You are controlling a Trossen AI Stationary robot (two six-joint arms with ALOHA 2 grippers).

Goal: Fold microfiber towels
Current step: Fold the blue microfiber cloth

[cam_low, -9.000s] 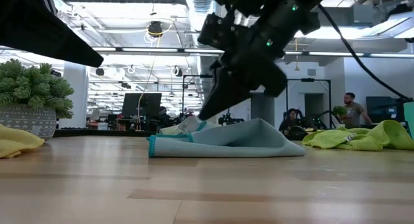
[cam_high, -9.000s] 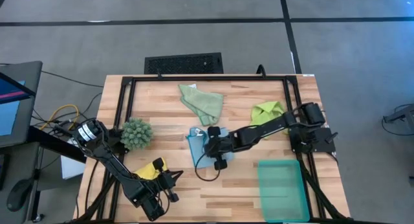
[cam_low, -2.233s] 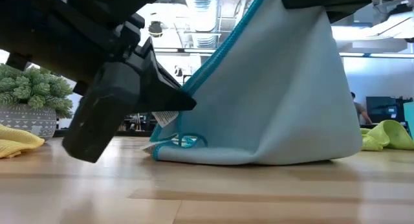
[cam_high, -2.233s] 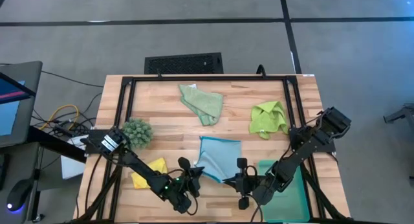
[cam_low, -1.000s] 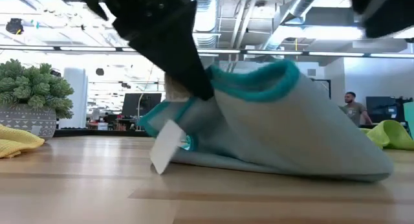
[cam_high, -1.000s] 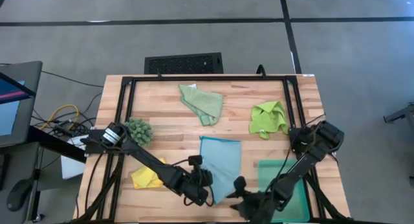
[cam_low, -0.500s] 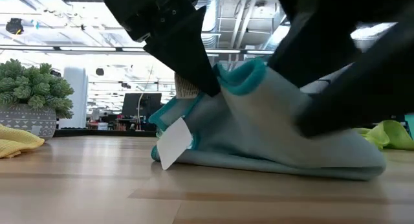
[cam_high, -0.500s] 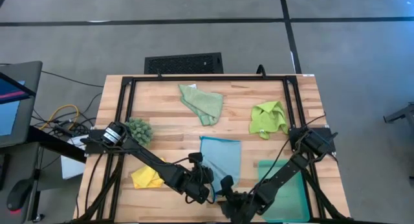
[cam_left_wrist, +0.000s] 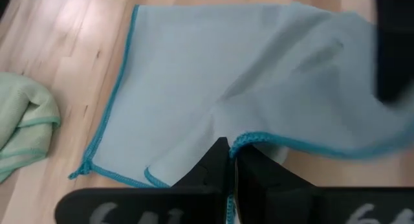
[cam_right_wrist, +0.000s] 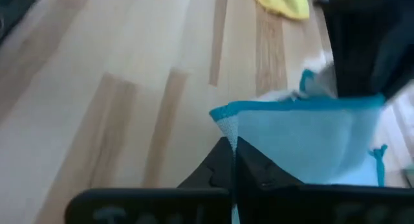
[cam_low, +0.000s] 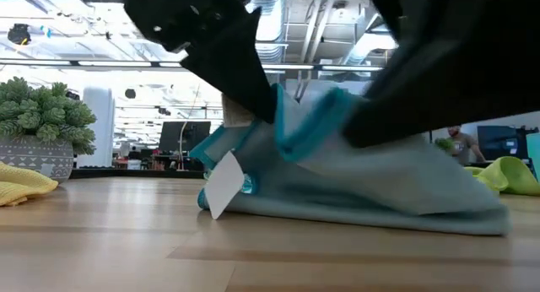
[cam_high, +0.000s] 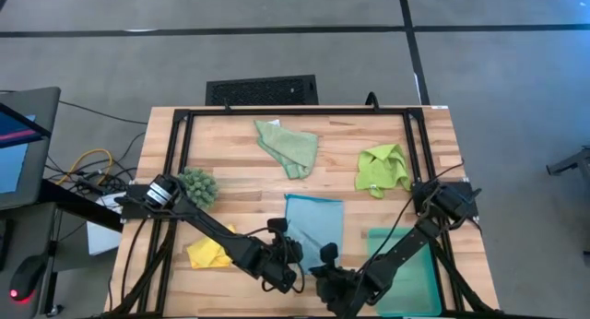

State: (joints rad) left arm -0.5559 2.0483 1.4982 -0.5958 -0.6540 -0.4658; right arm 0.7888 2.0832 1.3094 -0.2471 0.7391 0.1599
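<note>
I've got the light blue towel [cam_high: 313, 229] at the tabletop's six o'clock, its near edge pinched by left gripper [cam_high: 289, 252] and right gripper [cam_high: 325, 261], first fold barely begun. Sage towel [cam_high: 288, 146], lime towel [cam_high: 382, 168] and yellow towel [cam_high: 208, 252] lie crumpled, unfolded.

overhead, table-level, two wrist views, sharing light blue towel [cam_high: 313, 225]

Near edge of table [cam_high: 240, 176] crowded: left pincer [cam_high: 293, 255] and right pincer [cam_high: 324, 261] both clamped on light blue towel [cam_high: 315, 222]. Teal tray [cam_high: 419, 282] blocks right near corner. Yellow towel [cam_high: 208, 252], spiky clump [cam_high: 196, 185] along left side. Open wood mid-table between sage towel [cam_high: 289, 147] and lime towel [cam_high: 383, 167].
</note>
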